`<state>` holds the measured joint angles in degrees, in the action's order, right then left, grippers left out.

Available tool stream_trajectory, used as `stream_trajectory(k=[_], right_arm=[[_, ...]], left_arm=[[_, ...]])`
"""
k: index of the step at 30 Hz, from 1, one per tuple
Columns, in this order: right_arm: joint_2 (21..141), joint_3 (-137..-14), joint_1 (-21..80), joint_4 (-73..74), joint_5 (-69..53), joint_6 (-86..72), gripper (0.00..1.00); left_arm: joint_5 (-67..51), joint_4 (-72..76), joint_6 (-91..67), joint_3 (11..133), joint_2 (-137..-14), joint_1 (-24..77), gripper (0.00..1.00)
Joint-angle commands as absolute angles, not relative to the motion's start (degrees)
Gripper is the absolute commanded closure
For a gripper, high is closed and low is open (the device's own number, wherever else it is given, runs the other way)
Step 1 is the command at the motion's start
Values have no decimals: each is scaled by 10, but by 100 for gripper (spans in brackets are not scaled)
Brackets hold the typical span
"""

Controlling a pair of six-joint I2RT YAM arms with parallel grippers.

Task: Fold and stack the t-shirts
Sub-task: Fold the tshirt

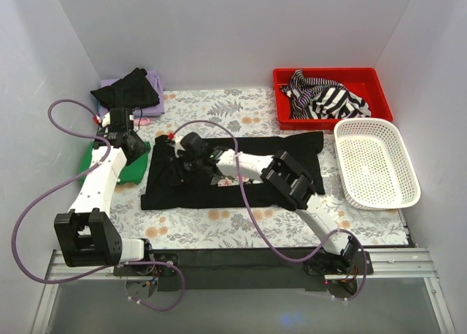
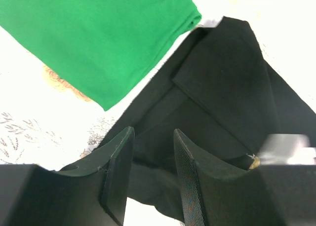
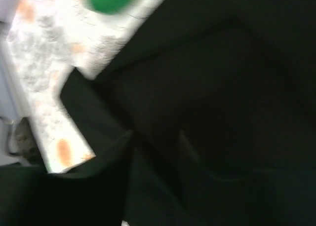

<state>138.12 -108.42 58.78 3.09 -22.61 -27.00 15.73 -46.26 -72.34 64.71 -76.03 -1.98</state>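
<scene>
Here, my left gripper [image 2: 153, 131] hangs with its jaws parted and nothing between them, over the left edge of the black t-shirt [image 1: 175, 188], which lies spread across the middle of the tabletop [image 1: 219, 232]. The green t-shirt [image 2: 108, 33] lies just beside that edge. My right gripper [image 3: 156, 134] is low over the same black cloth. That view is blurred and dark, but the gripper is open.

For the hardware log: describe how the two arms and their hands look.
The left arm and right arm both have white links between blocky black joints. A purple cable loops along each, with small red tags near the wrists. The left hand shows two flat, black, wedge-shaped fingers with finely textured inner faces.
</scene>
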Motion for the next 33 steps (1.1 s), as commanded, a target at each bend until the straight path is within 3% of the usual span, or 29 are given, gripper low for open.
stream_trajectory(k=[1, 4, 13, 15, 23, 33], right_arm=[[1259, -1001, 562, 31, -94, -218, 47], [1183, -944, 520, 71, -37, -196, 39], [973, -765, 397, 165, 119, -184, 37], [951, -730, 375, 200, 147, -196, 33], [907, -636, 284, 243, 137, -252, 32], [837, -552, 261, 269, 48, -263, 36]], left_arm=[[115, -456, -707, 657, -736, -18, 64], [36, -422, -687, 638, -741, -18, 64], [-142, -367, -663, 663, -849, -13, 66], [-158, -363, -662, 679, -883, -7, 67], [-128, -379, -647, 791, -1050, 82, 72], [-143, -382, -650, 798, -1101, 107, 73]])
